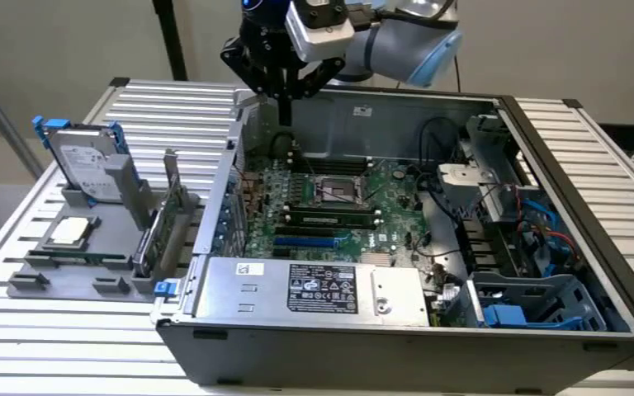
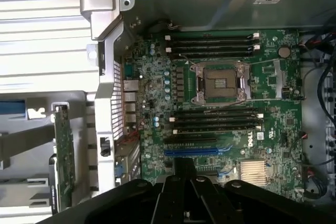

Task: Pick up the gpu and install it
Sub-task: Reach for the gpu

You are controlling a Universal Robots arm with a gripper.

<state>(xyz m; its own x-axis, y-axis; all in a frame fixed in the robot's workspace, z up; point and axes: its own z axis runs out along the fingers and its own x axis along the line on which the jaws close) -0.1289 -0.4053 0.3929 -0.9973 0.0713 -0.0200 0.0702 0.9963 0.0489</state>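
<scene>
The gpu [image 1: 159, 228] stands on edge in a grey holder [image 1: 75, 280] on the table, at the exterior view's left of the open computer case [image 1: 581, 206]. In the wrist view the gpu [image 2: 64, 153] appears edge-on as a thin green board outside the case wall. My gripper [image 1: 285, 114] hangs over the rear corner of the case, fingers pointing down, shut and holding nothing. Its dark fingers [image 2: 182, 167] sit over the green motherboard [image 2: 273, 77] close to the blue expansion slot [image 2: 191, 151]. The gpu is well apart from the gripper.
A silver hard drive with a blue frame [image 1: 83, 167] and a square chip [image 1: 69, 231] share the holder. Inside the case are the processor socket [image 1: 333, 190], memory slots [image 2: 210, 43], power supply [image 1: 317, 289], cables and a drive cage [image 1: 537, 305]. The table is slatted metal.
</scene>
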